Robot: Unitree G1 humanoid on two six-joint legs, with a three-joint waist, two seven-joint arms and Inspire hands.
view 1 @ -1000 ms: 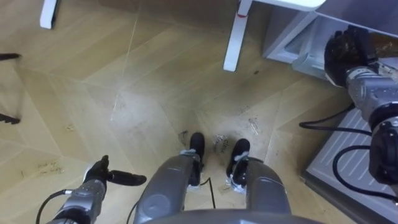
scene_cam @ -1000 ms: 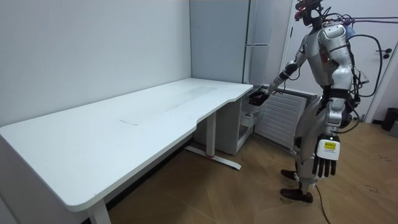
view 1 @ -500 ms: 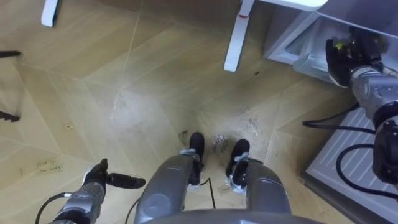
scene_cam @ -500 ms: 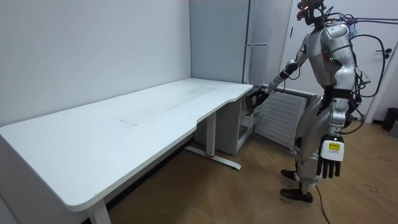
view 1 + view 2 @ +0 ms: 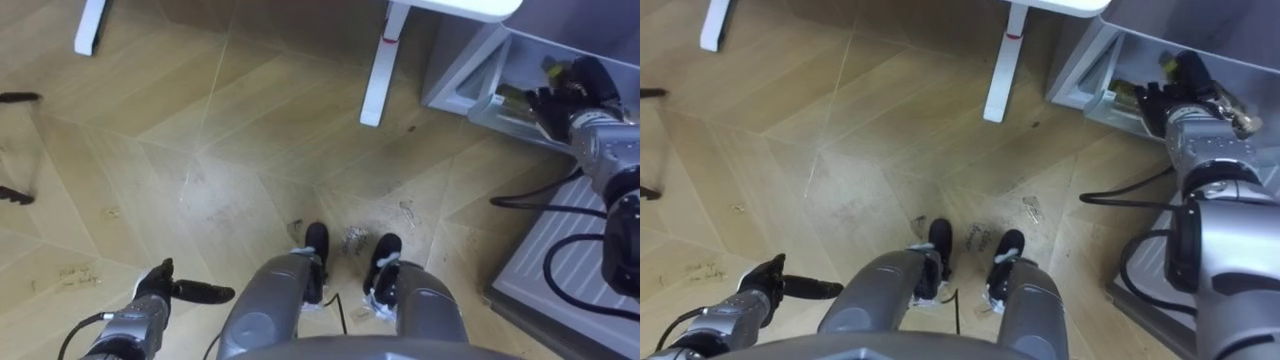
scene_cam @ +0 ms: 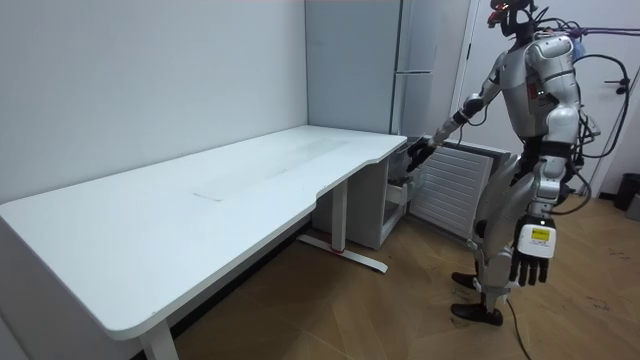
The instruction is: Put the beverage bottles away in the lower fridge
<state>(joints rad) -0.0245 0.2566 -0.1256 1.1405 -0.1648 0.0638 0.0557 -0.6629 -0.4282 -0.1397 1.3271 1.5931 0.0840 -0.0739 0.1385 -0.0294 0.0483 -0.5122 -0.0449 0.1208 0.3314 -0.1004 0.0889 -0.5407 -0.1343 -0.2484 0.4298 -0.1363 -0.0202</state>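
Wooden floor (image 5: 250,130) underfoot in the head camera's look down, a white desk leg (image 5: 381,60) up top, and at the upper right the lower fridge (image 5: 455,70) stands open. The right hand (image 5: 572,88) reaches into its compartment with fingers spread loose. The drinks (image 5: 1124,92) lie in that bin just beside the fingertips, with a yellow-green cap showing by the hand. The left hand (image 5: 165,290) hangs at the lower left, fingers straight and relaxed.

Over to the room view: the robot stands upright at the end of the long white desk (image 6: 200,190). Its right arm stretches toward the open fridge beyond the desk, hand open at the compartment's mouth. The left hand dangles flat beside its thigh.
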